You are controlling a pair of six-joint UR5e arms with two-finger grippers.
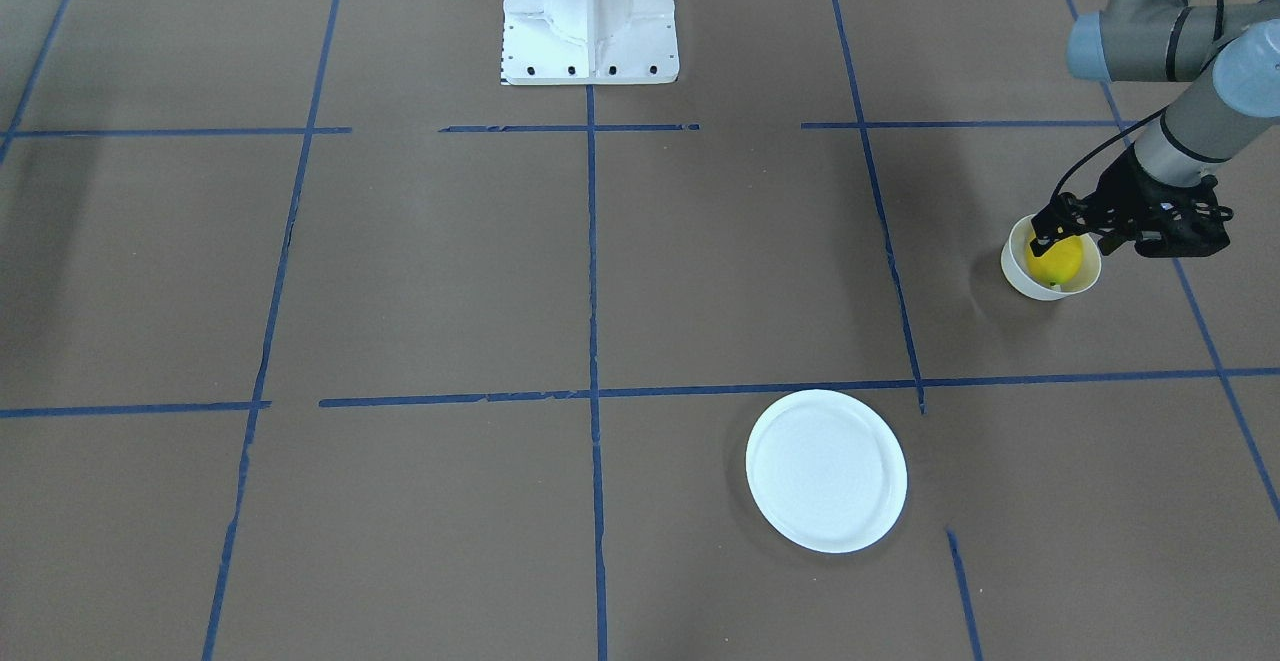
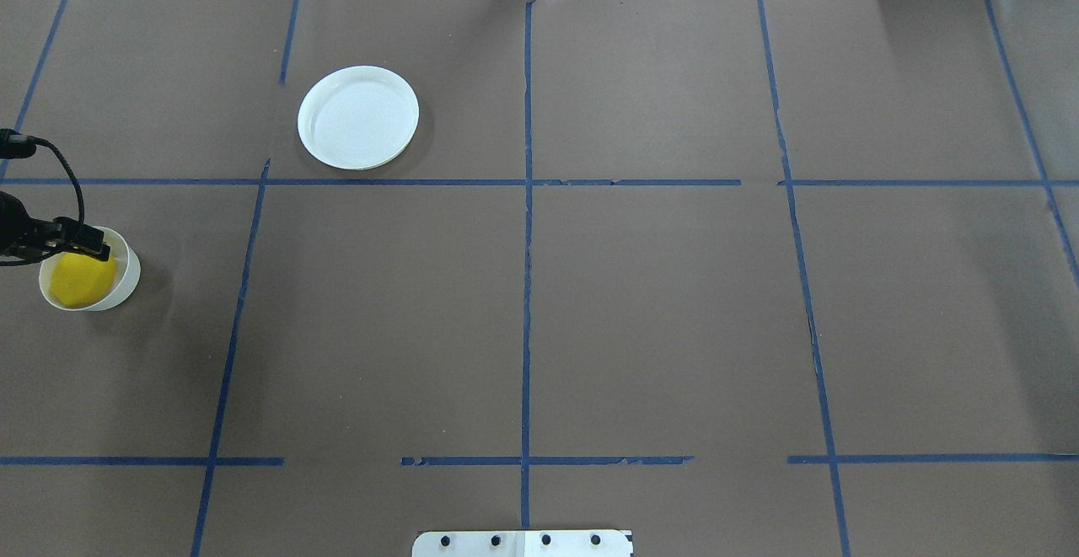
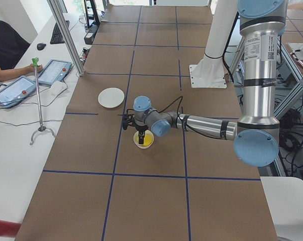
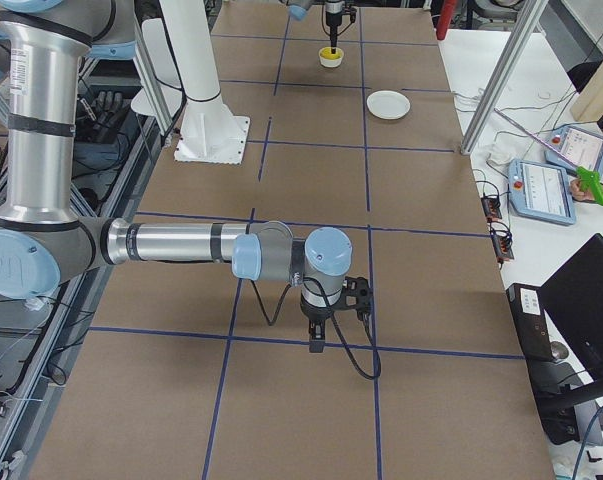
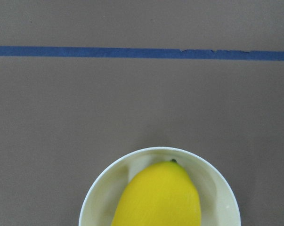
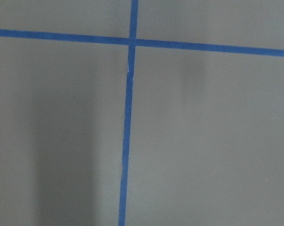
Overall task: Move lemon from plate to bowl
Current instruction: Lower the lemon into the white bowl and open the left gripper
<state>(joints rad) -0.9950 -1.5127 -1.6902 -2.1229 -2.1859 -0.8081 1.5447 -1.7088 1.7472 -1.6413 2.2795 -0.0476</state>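
On the brown paper-covered desk (image 2: pixel 657 313), the small yellow oval lemon (image 2: pixel 80 281) lies inside the deep cream bowl (image 2: pixel 128 275), seemingly delivered. The black left end effector (image 2: pixel 88 247) hangs over its 11 o'clock rim, wide open. The flat white plate (image 2: pixel 358 117) sits bare at 2 o'clock.

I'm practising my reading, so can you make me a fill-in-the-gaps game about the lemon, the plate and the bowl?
1. The lemon lies inside the ____.
2. The plate has ____ on it.
3. The gripper over the bowl belongs to the robot's ____ arm.
Missing words: bowl, nothing, left.
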